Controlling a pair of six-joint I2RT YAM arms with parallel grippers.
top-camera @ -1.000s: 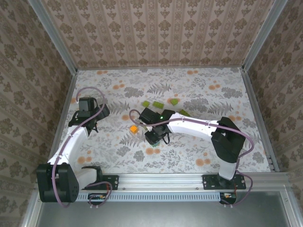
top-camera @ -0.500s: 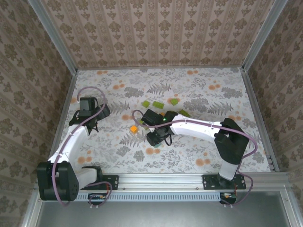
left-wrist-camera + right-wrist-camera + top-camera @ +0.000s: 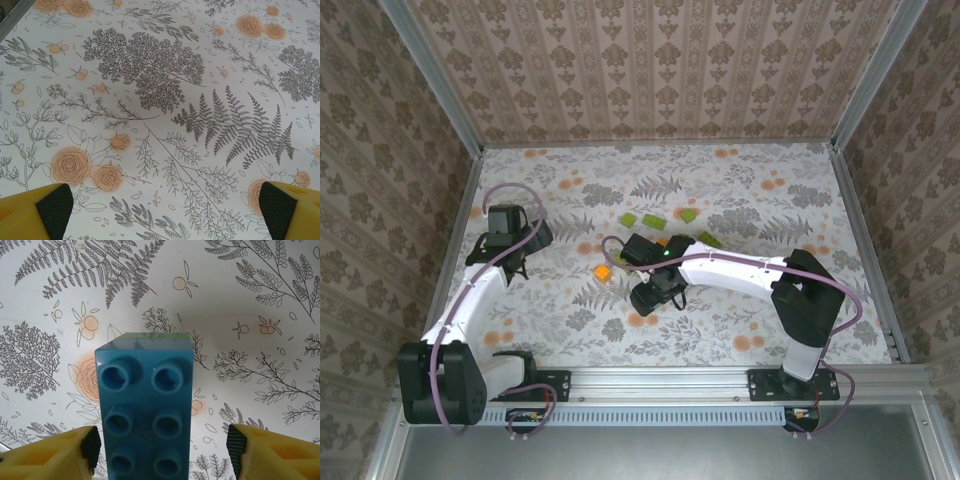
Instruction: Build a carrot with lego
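As I read the right wrist view, item one: blue brick (image 3: 145,410), studs toward the camera, standing between the parted fingers of the right gripper (image 3: 163,444), unclamped. Left gripper (image 3: 166,207): spread wide over tablecloth (image 3: 150,75), holding nothing. Orange brick (image 3: 603,271) and lime-green bricks (image 3: 653,222) lie loose mid-table, beside the right arm.

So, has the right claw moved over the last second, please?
Yes, the right claw drifted slightly lower in the overhead view, away from the orange brick.

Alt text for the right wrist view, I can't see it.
A blue Lego brick, six studs showing, sits between the open yellow fingers, with a clear gap on the picture's right. Floral-printed table behind.
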